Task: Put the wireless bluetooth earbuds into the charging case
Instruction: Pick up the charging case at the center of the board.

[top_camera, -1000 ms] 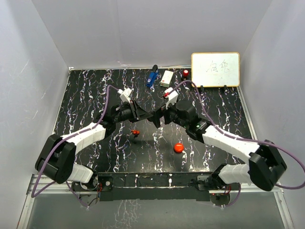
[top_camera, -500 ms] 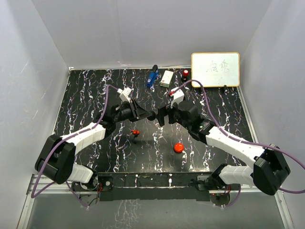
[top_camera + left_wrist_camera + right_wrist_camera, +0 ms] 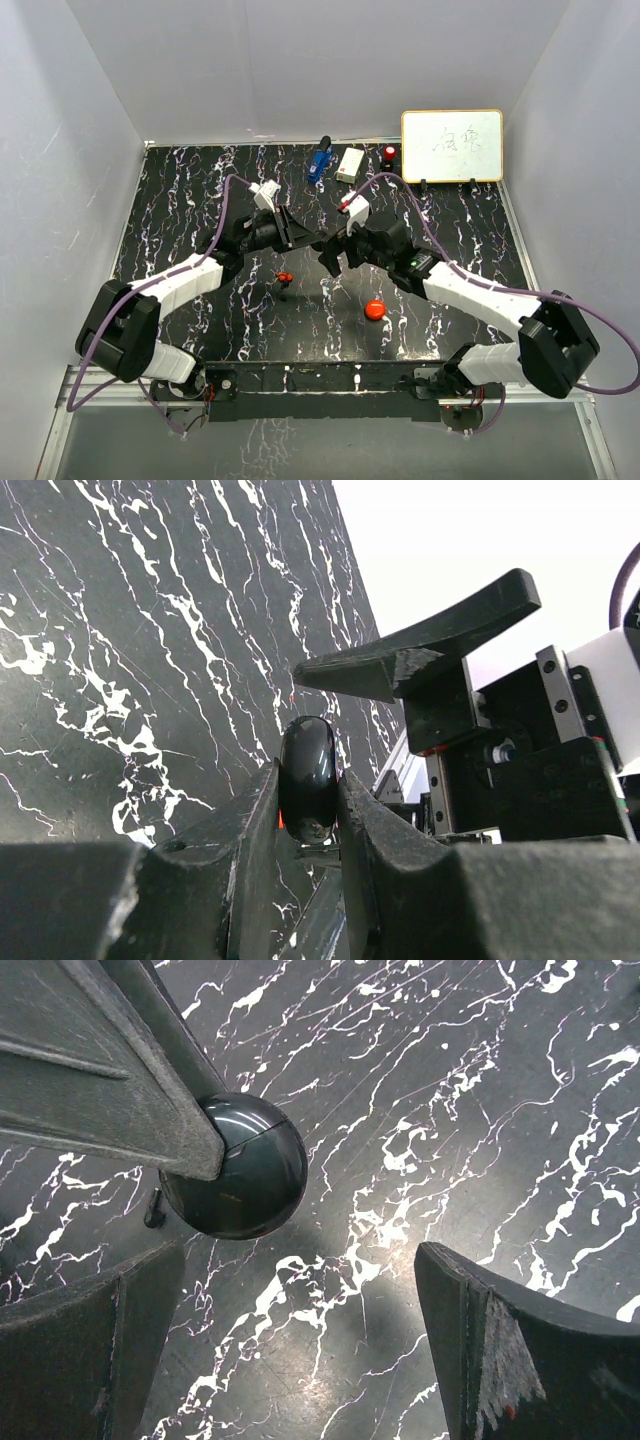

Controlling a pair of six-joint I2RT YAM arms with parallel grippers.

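My left gripper (image 3: 312, 240) (image 3: 308, 792) is shut on a glossy black round disc (image 3: 306, 755) (image 3: 240, 1170) with a seam round it, which looks like the charging case, held edge-up above the table's middle. My right gripper (image 3: 328, 256) (image 3: 300, 1330) stands wide open right beside it, and the disc lies just outside its jaws. A tiny red-and-black earbud (image 3: 285, 276) lies on the table nearer the bases. A small black piece (image 3: 153, 1210) lies just next to it. In the left wrist view a right fingertip (image 3: 420, 645) reaches over the disc.
A red round puck (image 3: 375, 309) lies on the black marbled table (image 3: 180, 200) in front of the right arm. At the back stand a blue object (image 3: 320, 160), a white box (image 3: 350, 165), a small red-capped item (image 3: 388, 154) and a whiteboard (image 3: 452, 145). White walls enclose the table.
The right wrist has turned, and its open jaws have come down a little. The left arm has stayed put.
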